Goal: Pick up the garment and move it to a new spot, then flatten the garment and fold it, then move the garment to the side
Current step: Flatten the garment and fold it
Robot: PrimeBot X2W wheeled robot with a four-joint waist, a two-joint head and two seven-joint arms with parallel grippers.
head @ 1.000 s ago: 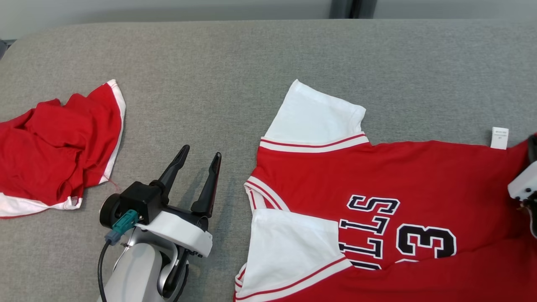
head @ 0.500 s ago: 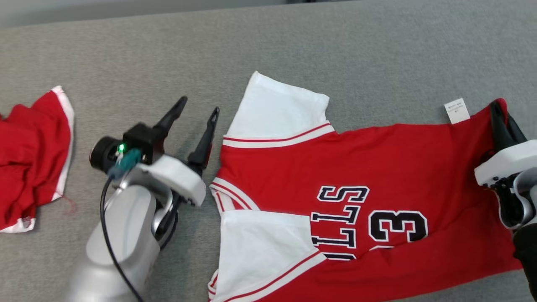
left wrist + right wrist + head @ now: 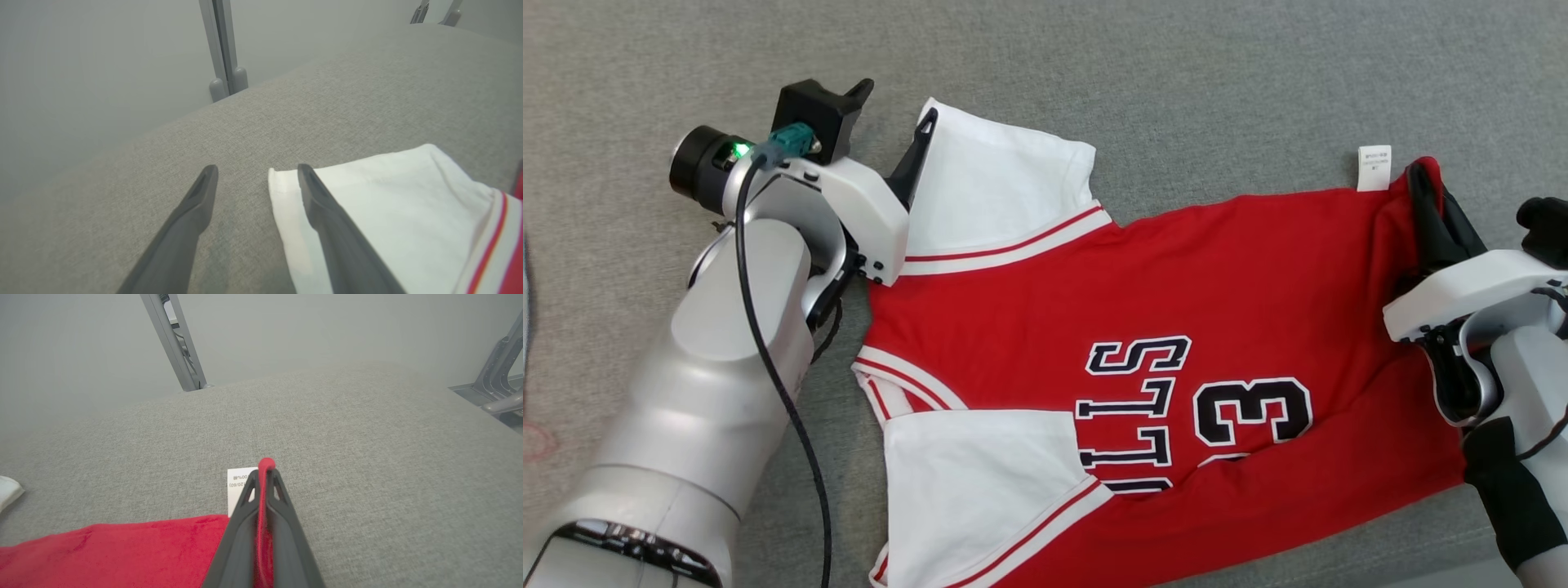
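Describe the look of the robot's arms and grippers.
The left gripper and right gripper each have two long dark tapering fingers on a white housing. The left forearm is silver-grey, with a black cable from a teal connector beside a black cylinder showing a green light.

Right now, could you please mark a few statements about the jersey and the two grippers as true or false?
1. The right gripper is shut on a red edge of the jersey. True.
2. The left gripper is shut on the white sleeve. False: its jaws stand open, and the sleeve's edge shows between them.
3. The jersey lies with its number facing up. True.
4. The white label sits next to the left gripper. False: it sits next to the right gripper.
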